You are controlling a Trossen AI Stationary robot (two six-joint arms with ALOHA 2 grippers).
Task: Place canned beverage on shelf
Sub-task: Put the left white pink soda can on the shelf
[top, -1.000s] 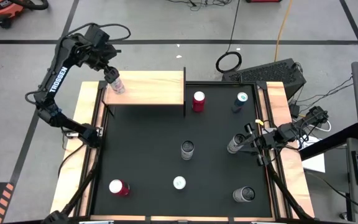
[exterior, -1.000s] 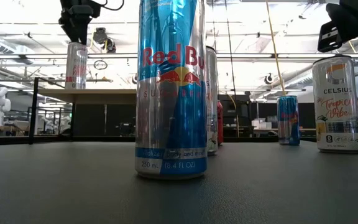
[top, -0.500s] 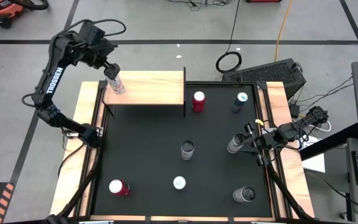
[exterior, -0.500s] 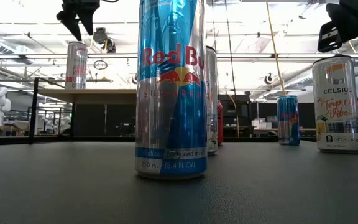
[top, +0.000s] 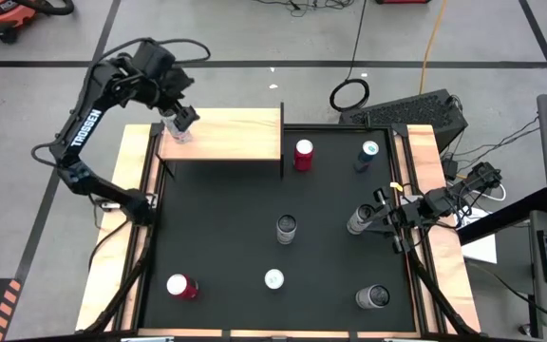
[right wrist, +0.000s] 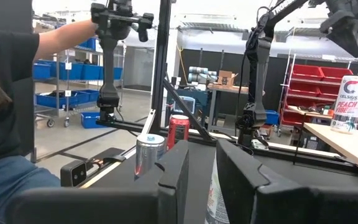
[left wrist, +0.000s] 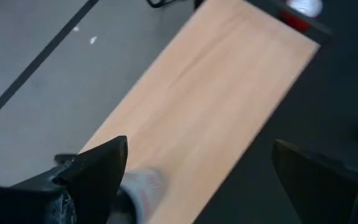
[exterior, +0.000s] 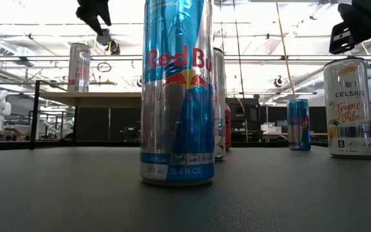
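Note:
The shelf [top: 231, 138] is a light wooden top at the mat's far left corner. A white canned beverage [top: 172, 136] stands upright on its base at the shelf's left end, also seen in the low view [exterior: 79, 67] and the right wrist view [right wrist: 353, 102]. My left gripper [top: 182, 121] hangs open above the shelf, just right of and higher than the can [left wrist: 145, 190], touching nothing. My right gripper [top: 357, 221] waits raised at the table's right edge; its fingers [right wrist: 173, 171] leave only a narrow gap with nothing in it.
Several other cans stand on the black mat [top: 216, 237]: a red one [top: 303, 154], a blue one [top: 367, 155], a grey one [top: 286, 228], a tall Red Bull can [exterior: 176, 96] close to the low camera. A dark post [top: 282, 142] bounds the shelf's right end. A person [right wrist: 5, 124] sits beyond the table.
My left gripper, open throughout, has risen off the can's top and swung toward the table's right along the shelf, tipping a little. The can stays upright at the shelf's left end.

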